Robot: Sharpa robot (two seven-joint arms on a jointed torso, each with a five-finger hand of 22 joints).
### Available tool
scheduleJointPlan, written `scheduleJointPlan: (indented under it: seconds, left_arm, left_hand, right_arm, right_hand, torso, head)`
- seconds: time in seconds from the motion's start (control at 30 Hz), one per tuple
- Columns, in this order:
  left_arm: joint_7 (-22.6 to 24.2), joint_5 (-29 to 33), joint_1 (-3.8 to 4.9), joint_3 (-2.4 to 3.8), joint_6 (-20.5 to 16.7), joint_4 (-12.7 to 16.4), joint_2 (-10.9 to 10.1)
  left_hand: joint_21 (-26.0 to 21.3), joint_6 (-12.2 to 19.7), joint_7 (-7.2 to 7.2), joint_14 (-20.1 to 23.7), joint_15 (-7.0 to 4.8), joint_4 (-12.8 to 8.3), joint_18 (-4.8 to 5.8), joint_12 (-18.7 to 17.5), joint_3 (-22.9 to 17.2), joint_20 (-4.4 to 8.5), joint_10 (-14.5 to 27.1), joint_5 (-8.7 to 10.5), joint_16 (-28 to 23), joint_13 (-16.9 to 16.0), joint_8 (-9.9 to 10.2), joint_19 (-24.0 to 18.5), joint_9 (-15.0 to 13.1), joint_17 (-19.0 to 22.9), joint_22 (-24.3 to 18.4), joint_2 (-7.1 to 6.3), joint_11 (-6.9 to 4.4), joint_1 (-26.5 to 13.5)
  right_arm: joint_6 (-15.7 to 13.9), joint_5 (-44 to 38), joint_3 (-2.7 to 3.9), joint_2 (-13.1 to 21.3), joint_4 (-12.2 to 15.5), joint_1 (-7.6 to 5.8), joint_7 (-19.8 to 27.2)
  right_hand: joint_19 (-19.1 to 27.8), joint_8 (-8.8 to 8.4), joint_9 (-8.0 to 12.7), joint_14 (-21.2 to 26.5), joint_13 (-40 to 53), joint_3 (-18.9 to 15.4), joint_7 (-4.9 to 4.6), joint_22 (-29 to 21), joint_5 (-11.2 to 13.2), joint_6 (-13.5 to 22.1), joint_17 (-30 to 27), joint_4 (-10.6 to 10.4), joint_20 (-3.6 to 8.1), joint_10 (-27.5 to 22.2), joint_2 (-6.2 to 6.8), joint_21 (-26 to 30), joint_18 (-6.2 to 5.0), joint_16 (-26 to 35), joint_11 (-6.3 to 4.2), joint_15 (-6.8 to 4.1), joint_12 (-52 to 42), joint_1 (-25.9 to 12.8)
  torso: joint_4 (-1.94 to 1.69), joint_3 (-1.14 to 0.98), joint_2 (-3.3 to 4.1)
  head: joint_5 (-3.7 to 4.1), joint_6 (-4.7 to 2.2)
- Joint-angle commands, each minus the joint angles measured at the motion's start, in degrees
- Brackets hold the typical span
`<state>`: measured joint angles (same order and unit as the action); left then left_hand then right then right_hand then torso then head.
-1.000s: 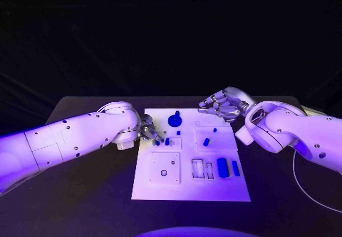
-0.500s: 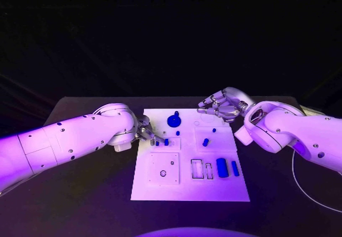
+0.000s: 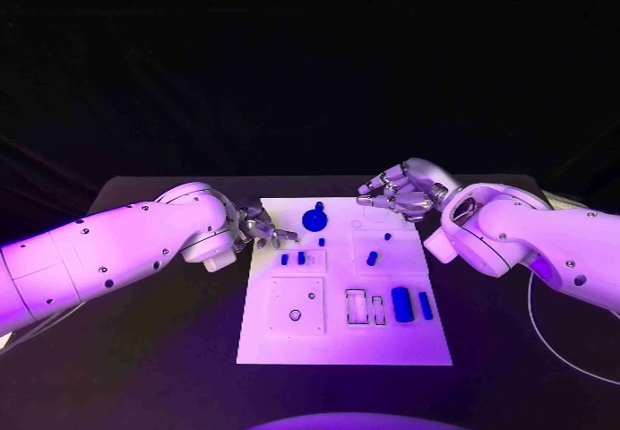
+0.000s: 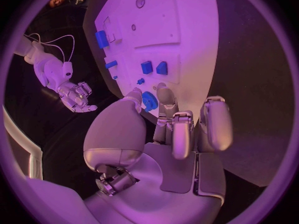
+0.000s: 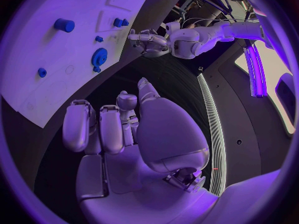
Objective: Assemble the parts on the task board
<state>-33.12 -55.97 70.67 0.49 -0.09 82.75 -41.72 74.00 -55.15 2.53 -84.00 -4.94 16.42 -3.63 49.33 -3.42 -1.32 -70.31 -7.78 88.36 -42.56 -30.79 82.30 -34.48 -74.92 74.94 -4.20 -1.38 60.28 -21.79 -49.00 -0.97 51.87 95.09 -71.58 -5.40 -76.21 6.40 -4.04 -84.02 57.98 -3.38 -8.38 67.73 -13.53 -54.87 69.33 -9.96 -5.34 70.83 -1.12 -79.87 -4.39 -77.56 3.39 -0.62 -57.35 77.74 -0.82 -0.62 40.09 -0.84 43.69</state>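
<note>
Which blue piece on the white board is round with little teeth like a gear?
The blue gear at the board's far end, near the left hand; the others are smooth pegs and blocks.

The task board (image 3: 347, 336) looks like smooth, matt white plastic. The gear (image 3: 314, 219) and the other parts (image 3: 403, 304) seem to be blue plastic with a slight sheen. Each robot hand, left (image 3: 262, 231) and right (image 3: 400, 193), has glossy silver metal-looking shells. The counter (image 3: 155, 358) is matt black.
</note>
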Motion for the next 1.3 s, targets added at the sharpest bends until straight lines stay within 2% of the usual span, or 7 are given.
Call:
scheduleJointPlan:
  seconds: [0.03, 0.1, 0.2, 0.4, 0.67, 1.0, 1.3]
  left_arm:
    - [9.8, 6.1, 0.15, 0.08, -5.6, 0.1, 0.0]
    - [13.7, 4.0, 0.17, 0.08, -6.6, -0.1, 0.2]
    - [19.1, -0.6, 0.19, -0.12, -8.1, -0.9, 1.2]
    - [27.3, -9.1, 0.11, -1.12, -11.0, -3.4, 4.2]
    - [31.2, -19.7, -0.04, -2.64, -11.7, -7.4, 8.2]
    - [27.3, -27.3, -0.18, -3.25, -6.6, -10.6, 11.7]
    - [25.8, -28.6, -0.37, -3.39, -3.8, -13.2, 14.4]
  left_hand:
    - [-18.7, 5.0, 2.47, 1.1, 2.22, -0.5, -3.67, -6.5, 1.3, -1.52, 7.7, -1.98, -10.7, 4.9, 2.1, -9.5, 1.4, 0.9, -6.1, -0.62, 2.42, 2.8]
    - [-34.0, 8.4, 4.59, 8.9, 4.19, -0.5, -5.62, -9.4, 2.1, -3.10, 12.4, -2.35, -22.7, 6.9, 3.6, -17.9, 2.8, 13.5, -15.3, -0.74, 4.62, 5.1]
    - [-40.9, 10.7, 6.27, 18.2, 5.57, -2.4, -6.04, -12.6, 2.1, -4.86, 16.1, -2.12, -37.6, 10.0, 4.7, -20.8, 4.8, 28.1, -20.0, -0.80, 6.03, 11.5]
    - [-47.6, 10.9, 6.49, 22.9, 6.53, -7.6, -6.55, -21.3, -3.3, -6.39, 19.4, -0.43, -44.3, 18.7, 9.2, -22.9, 11.0, 33.6, -25.1, 0.39, 7.08, 25.2]
    - [-50.5, 5.0, 5.20, 21.1, 6.59, -9.4, -6.77, -31.2, -7.9, -6.40, 15.6, 1.06, -48.1, 31.3, 17.3, -21.5, 20.5, 40.2, -27.5, -3.58, 7.36, 27.7]
    - [-45.9, 0.5, 5.32, 8.4, 5.29, -9.1, -6.77, -33.1, -7.6, -4.88, 12.2, 1.24, -32.0, 35.7, 20.1, -11.5, 24.2, 29.9, -25.3, -4.20, 6.38, 25.3]
    - [-23.1, -2.4, 5.33, 1.5, 5.10, -8.9, -3.43, -35.5, -8.8, -4.56, 8.8, 1.19, -14.7, 38.4, 22.2, -3.0, 26.5, 12.5, -9.2, -4.39, 6.22, 24.7]
  right_arm:
    - [0.7, -0.1, 0.00, 0.0, 0.0, 0.02, 0.6]
    - [0.7, -0.1, 0.00, 0.0, 0.0, 0.02, 0.6]
    - [0.7, -0.1, 0.00, 0.0, 0.0, 0.02, 0.5]
    - [0.7, -0.1, 0.00, -0.2, -0.1, 0.02, 0.6]
    - [0.9, -0.1, -0.01, -0.3, -0.2, 0.02, 0.6]
    - [0.8, -0.1, -0.01, -0.5, -0.3, 0.03, 0.6]
    - [0.8, -0.1, -0.01, -0.7, -0.3, 0.03, 0.7]
  right_hand:
    - [0.4, 0.21, 0.1, -1.9, 0.0, -0.5, -0.11, -0.1, -0.3, 0.2, 0.0, 0.0, -0.06, -0.4, -0.28, 0.2, -0.49, 0.3, 0.05, -0.27, -0.1, -0.2]
    - [0.4, 0.22, 0.1, -1.9, 0.1, -0.5, -0.11, -0.1, -0.3, 0.2, 0.1, -0.1, -0.06, -0.4, -0.29, 0.2, -0.49, 0.3, 0.05, -0.27, -0.2, -0.2]
    - [0.4, 0.22, 0.1, -1.9, 0.1, -0.5, -0.11, -0.1, -0.3, 0.2, 0.1, -0.1, -0.06, -0.4, -0.29, 0.2, -0.49, 0.3, 0.05, -0.27, -0.2, -0.2]
    - [0.4, 0.22, 0.1, -1.9, 0.0, -0.5, -0.11, 0.0, -0.3, 0.2, 0.0, -0.1, -0.06, -0.4, -0.30, 0.2, -0.49, 0.3, 0.05, -0.27, -0.1, -0.2]
    - [0.4, 0.23, 0.1, -1.9, 0.0, -0.5, -0.10, -0.1, -0.3, 0.2, 0.0, -0.1, -0.06, -0.4, -0.32, 0.2, -0.49, 0.3, 0.05, -0.27, -0.2, -0.2]
    - [0.4, 0.23, 0.1, -1.9, 0.1, -0.5, -0.10, -0.1, -0.3, 0.2, 0.0, -0.1, -0.06, -0.4, -0.32, 0.2, -0.49, 0.3, 0.04, -0.27, -0.2, -0.2]
    - [0.4, 0.23, 0.1, -1.9, 0.1, -0.5, -0.10, -0.1, -0.3, 0.2, 0.0, -0.1, -0.06, -0.4, -0.32, 0.2, -0.49, 0.3, 0.04, -0.27, -0.2, -0.2]
  torso:
    - [0.02, 0.00, 0.02]
    - [0.01, -0.01, 0.03]
    - [-0.04, 0.00, 0.02]
    - [0.05, 0.10, 0.07]
    - [0.27, 0.09, 0.16]
    - [0.27, 0.09, 0.16]
    - [0.35, 0.05, 0.19]
  head:
    - [0.17, -0.09]
    - [0.18, -0.11]
    - [0.14, -0.24]
    - [0.25, -0.46]
    - [0.31, -0.63]
    - [0.33, -0.68]
    - [0.39, -0.63]
